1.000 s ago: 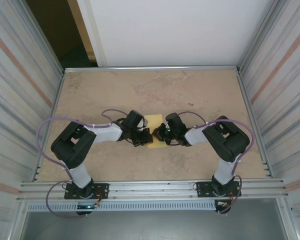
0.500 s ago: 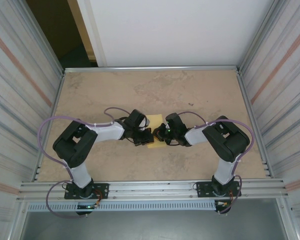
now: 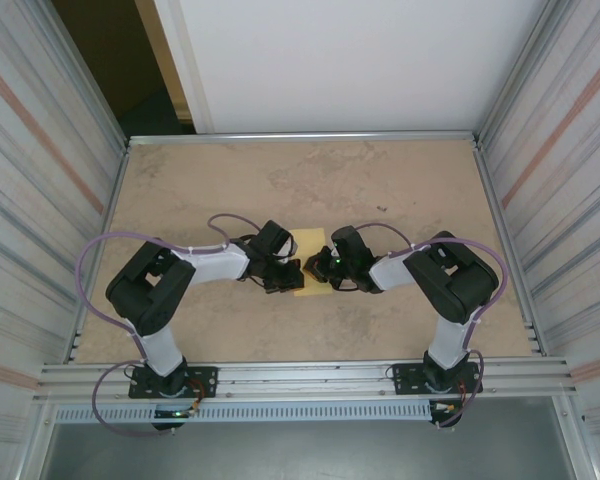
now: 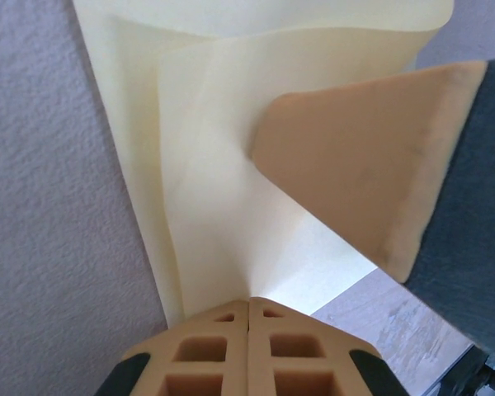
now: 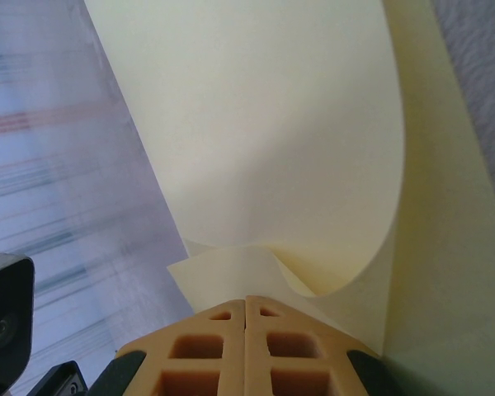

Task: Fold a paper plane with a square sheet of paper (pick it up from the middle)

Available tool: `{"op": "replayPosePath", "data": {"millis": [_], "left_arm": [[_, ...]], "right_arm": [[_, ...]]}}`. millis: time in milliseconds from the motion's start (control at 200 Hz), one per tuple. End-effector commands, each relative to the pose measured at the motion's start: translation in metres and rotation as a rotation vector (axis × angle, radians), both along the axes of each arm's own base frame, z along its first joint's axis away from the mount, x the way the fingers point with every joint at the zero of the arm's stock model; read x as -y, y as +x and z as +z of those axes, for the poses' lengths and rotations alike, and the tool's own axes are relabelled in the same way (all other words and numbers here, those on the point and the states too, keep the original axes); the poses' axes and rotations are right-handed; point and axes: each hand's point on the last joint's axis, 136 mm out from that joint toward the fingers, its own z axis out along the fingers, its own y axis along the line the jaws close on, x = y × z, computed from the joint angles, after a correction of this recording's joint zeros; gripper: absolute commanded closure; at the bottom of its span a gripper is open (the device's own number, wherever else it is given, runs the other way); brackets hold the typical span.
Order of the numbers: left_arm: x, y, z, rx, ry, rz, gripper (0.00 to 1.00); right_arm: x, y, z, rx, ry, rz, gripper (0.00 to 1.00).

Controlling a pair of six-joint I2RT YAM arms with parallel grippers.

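The square sheet of paper [image 3: 308,243] is pale yellow and lies at the table's middle, between my two grippers. My left gripper [image 3: 296,272] is shut on one edge of it. In the left wrist view the sheet [image 4: 206,157] rises from the shut left gripper [image 4: 248,300] with a crease and a folded-over layer. A tan finger [image 4: 355,173] of the other gripper presses against it from the right. My right gripper [image 5: 246,299] is shut on a curled flap of the sheet [image 5: 264,124]. The paper plane is out of view.
The beige table [image 3: 230,190] is walled by ribbed metal panels left [image 3: 40,200] and right [image 3: 570,200]. A rail [image 3: 300,378] runs along the near edge by the arm bases. Part of the left arm's black housing [image 5: 4,318] sits close by.
The left gripper has edged slightly right, toward the right gripper. Both stay shut on the paper, which has barely moved.
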Motion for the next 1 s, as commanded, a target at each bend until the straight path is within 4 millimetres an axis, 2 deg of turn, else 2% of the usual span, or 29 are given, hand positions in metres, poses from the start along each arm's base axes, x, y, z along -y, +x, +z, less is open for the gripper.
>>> {"op": "replayPosePath", "data": {"millis": [0, 281, 496, 672, 792, 922, 997], "left_arm": [[-0.005, -0.002, -0.008, -0.005, 0.055, -0.024, 0.98], [-0.013, -0.012, -0.015, -0.024, 0.081, -0.046, 1.0], [-0.033, -0.033, -0.022, -0.06, 0.117, -0.051, 1.0], [-0.045, -0.045, -0.011, -0.054, 0.123, -0.057, 1.0], [-0.044, -0.032, 0.011, 0.002, 0.07, -0.024, 1.0], [-0.026, -0.012, 0.038, 0.069, -0.042, 0.005, 1.0], [-0.014, -0.003, 0.043, 0.08, -0.089, 0.014, 1.0]], "right_arm": [[0.047, -0.033, -0.07, -0.19, -0.229, -0.064, 1.0], [0.051, -0.036, -0.074, -0.201, -0.243, -0.06, 1.0], [0.052, -0.036, -0.075, -0.204, -0.243, -0.06, 1.0], [0.05, -0.037, -0.075, -0.202, -0.24, -0.054, 1.0], [0.049, -0.036, -0.073, -0.198, -0.237, -0.053, 1.0], [0.048, -0.035, -0.072, -0.194, -0.233, -0.053, 1.0], [0.047, -0.035, -0.07, -0.19, -0.229, -0.05, 1.0]]}}
